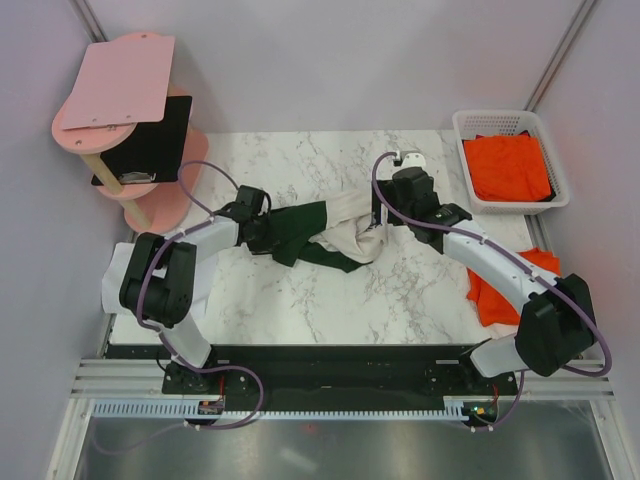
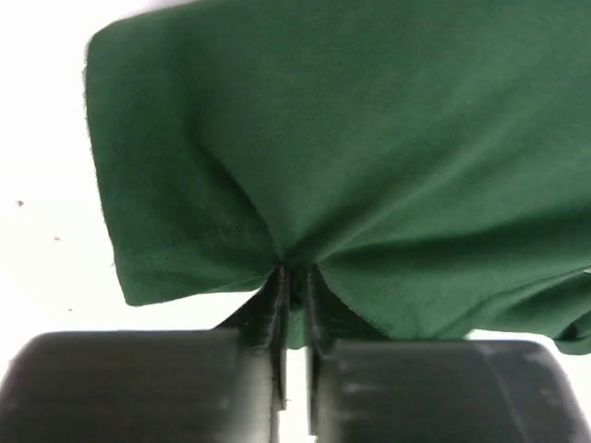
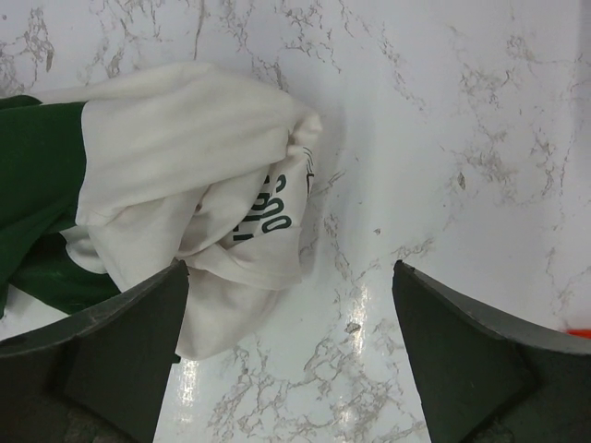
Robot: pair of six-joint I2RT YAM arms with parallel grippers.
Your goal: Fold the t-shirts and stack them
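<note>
The cream-white t-shirt (image 1: 345,232) with dark green sleeves lies bunched in the middle of the marble table. My left gripper (image 1: 272,243) is shut on a dark green sleeve (image 2: 351,157), with the cloth pinched between the fingertips (image 2: 277,291). My right gripper (image 1: 383,222) is open well above the table, its left finger (image 3: 111,360) beside the cream cloth (image 3: 185,166), holding nothing. Green lettering shows on a fold. An orange t-shirt (image 1: 505,290) lies at the table's right edge under the right arm. More orange shirts (image 1: 507,168) are in the basket.
The white plastic basket (image 1: 555,195) stands at the back right. A pink stand (image 1: 120,120) with a pink board and a black sheet is at the back left. White paper (image 1: 112,285) lies under the left arm. Bare marble (image 1: 330,300) lies in front of the shirt.
</note>
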